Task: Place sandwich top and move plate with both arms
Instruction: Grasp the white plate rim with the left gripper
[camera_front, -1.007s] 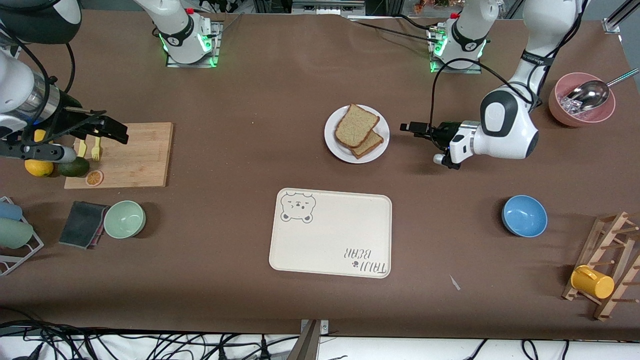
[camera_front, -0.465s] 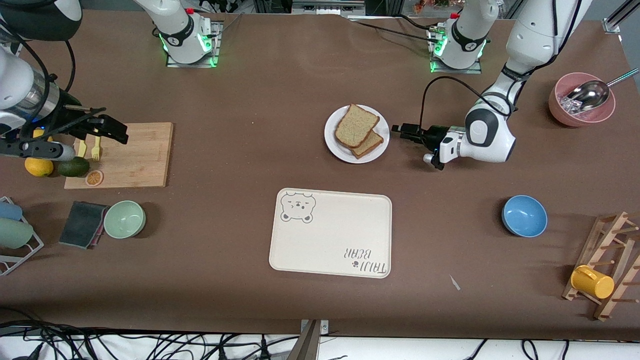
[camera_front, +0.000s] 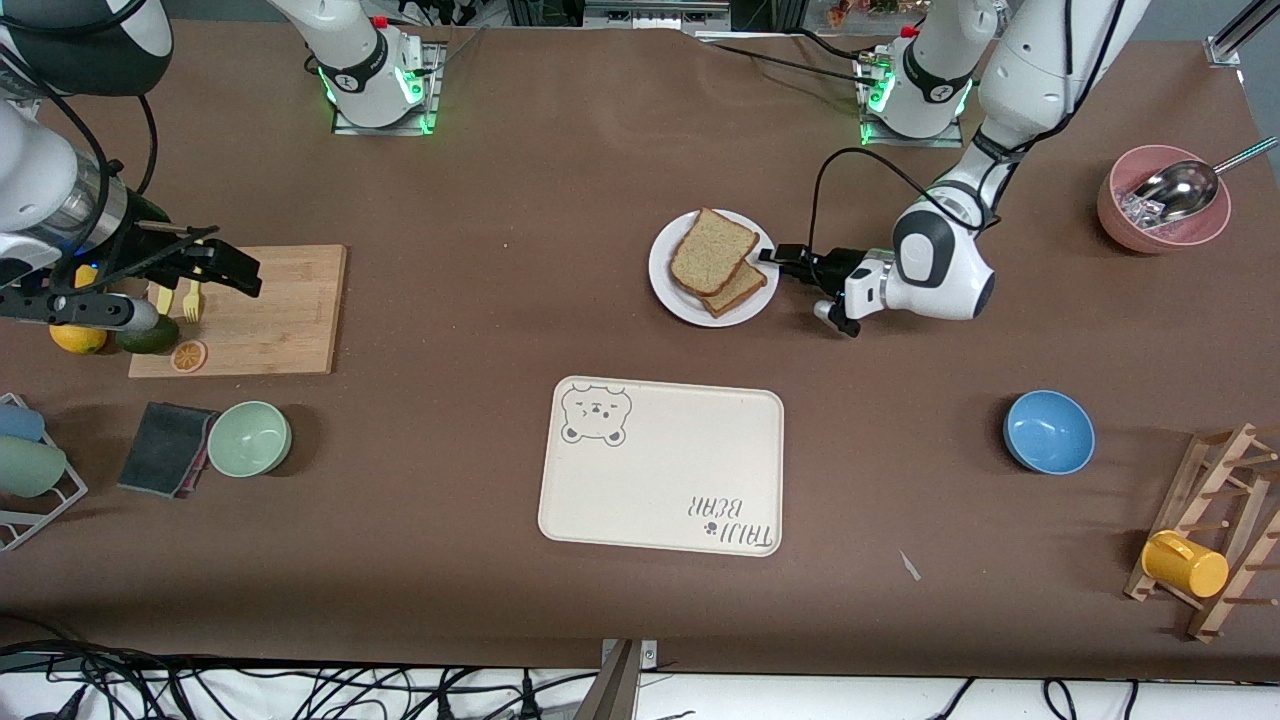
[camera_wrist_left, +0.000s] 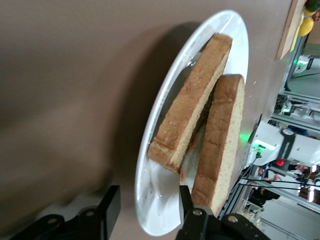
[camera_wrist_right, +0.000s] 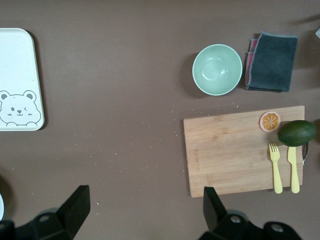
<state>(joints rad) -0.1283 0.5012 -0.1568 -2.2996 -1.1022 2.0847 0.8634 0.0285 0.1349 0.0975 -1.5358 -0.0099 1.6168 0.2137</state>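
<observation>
The white plate (camera_front: 684, 300) sits mid-table with two brown bread slices on it. The sandwich top (camera_front: 712, 250) lies on the smaller slice (camera_front: 745, 290), shifted so they only partly overlap. My left gripper (camera_front: 772, 255) is low at the plate's edge toward the left arm's end. It is open, with one finger on each side of the rim. In the left wrist view the plate's rim (camera_wrist_left: 160, 210) sits between my left gripper's (camera_wrist_left: 147, 200) fingers, and the sandwich top (camera_wrist_left: 222, 140) lies close by. My right gripper (camera_front: 228, 265) is open and empty over the cutting board's edge; in its wrist view it (camera_wrist_right: 145, 200) holds nothing.
A cream bear tray (camera_front: 660, 465) lies nearer the camera than the plate. A wooden cutting board (camera_front: 270, 310) with a fork, a knife, avocado and lemon and a green bowl (camera_front: 249, 438) are at the right arm's end. A blue bowl (camera_front: 1048, 431), a pink bowl (camera_front: 1160, 215) and a mug rack (camera_front: 1215, 545) are at the left arm's end.
My left gripper has moved along the table toward the plate and now straddles its rim. The right arm has barely moved.
</observation>
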